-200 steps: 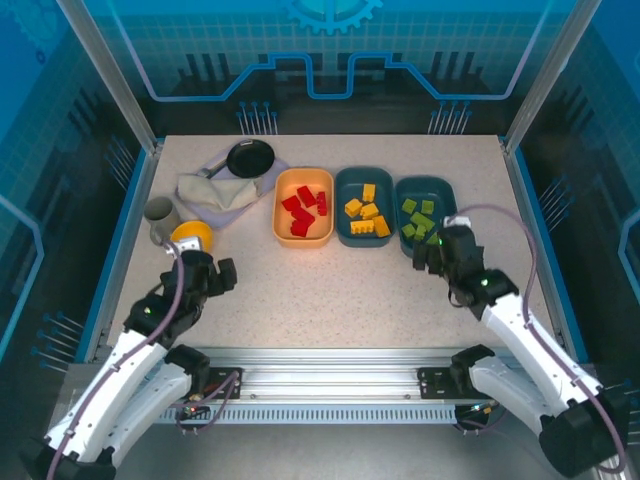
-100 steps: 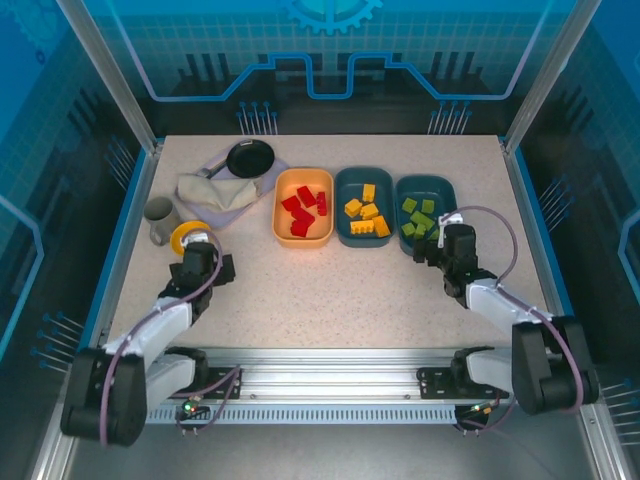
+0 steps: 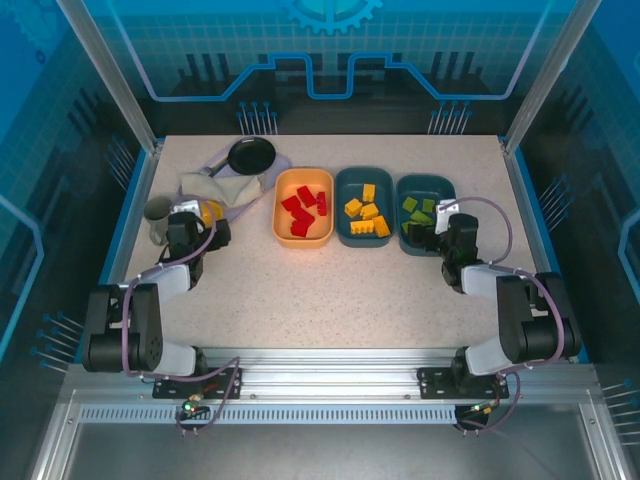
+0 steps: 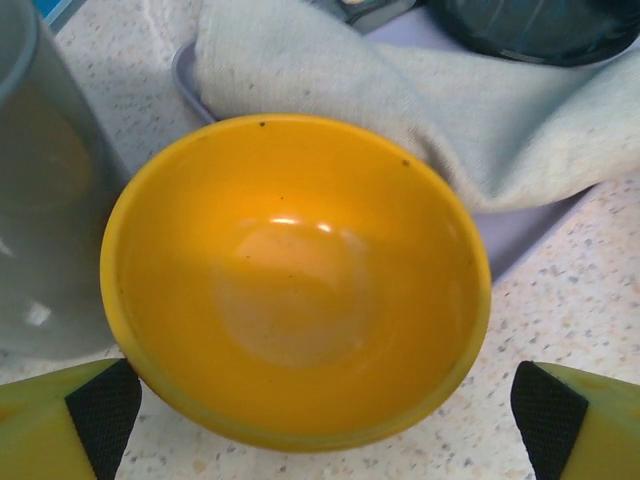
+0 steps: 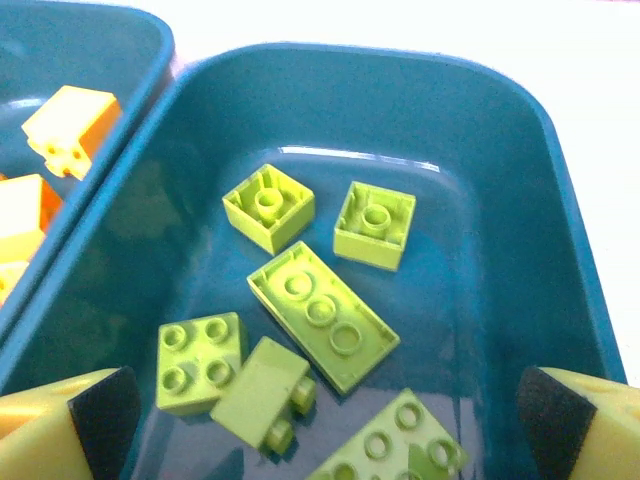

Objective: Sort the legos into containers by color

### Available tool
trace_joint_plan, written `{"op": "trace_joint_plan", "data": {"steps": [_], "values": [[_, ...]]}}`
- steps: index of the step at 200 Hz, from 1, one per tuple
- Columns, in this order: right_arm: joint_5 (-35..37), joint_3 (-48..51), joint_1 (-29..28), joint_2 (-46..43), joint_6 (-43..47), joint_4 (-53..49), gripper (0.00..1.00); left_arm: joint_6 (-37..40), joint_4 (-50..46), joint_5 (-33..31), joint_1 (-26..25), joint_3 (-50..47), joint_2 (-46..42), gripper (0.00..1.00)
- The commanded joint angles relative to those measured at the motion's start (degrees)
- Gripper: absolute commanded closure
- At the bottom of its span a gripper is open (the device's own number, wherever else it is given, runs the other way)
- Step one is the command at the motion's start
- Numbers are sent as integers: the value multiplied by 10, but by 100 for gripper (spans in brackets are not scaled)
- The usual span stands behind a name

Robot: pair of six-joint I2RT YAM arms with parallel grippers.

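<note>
Mia: What is on the far left of the speckled table (image 3: 330, 295)?

Tom: One grey cup (image 4: 40, 200), smooth and round. Just beside it sits one small yellow bowl (image 4: 295, 290), round and shiny inside.

Mia: And the left gripper (image 4: 325, 445)?

Tom: It hangs over the near edge of the bowl. Its two black pads are spread far apart, one on each side. It is wide open.

Mia: What is behind the bowl?

Tom: One soft pale cloth (image 4: 400, 90), all folded and bumpy. It lies on a flat purple board (image 4: 520, 230). One round black pan (image 3: 250, 155) sits at the back.

Mia: How many containers are there?

Tom: Three, side by side in a row. They are smooth plastic with round corners. First comes one orange-yellow tray (image 3: 305, 241). Then come the middle teal tray (image 3: 365, 241) and the right teal tray (image 5: 500, 230).

Mia: Where are the bricks?

Tom: Each colour has its own tray. The red legos (image 3: 303, 212), about five, lie in the orange-yellow tray. The yellow-orange legos (image 3: 368, 212), about five too, lie in the middle teal tray. The green legos (image 5: 322, 313) lie in the right teal tray.

Mia: How many green ones?

Tom: I count six up close. They are hard little blocks. Some show round bumps and some lie hollow side up. One is long, and the others I can see whole are short.

Mia: And the right gripper (image 5: 328, 420)?

Tom: It hangs over the near end of the right teal tray, with its pads spread wide apart.
</note>
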State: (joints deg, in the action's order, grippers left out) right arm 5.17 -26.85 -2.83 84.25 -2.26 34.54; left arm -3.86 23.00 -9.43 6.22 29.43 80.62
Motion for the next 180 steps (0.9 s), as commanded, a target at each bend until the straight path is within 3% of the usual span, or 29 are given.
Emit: {"op": "trace_joint_plan", "data": {"steps": [1,71,109,155,180], "values": [[-27,36,8,16,13,108,0,14,57,39,1,-28,-31,1],[5,27,-11,20,23,98,0,15,62,53,5,-32,-35,1],[11,28,-14,20,25,99,0,-51,70,70,-3,-35,-30,1],[11,28,-14,20,26,100,0,-34,82,51,-37,-42,-38,1],[11,28,-15,20,26,99,0,14,86,13,-47,-55,-63,1]]}}
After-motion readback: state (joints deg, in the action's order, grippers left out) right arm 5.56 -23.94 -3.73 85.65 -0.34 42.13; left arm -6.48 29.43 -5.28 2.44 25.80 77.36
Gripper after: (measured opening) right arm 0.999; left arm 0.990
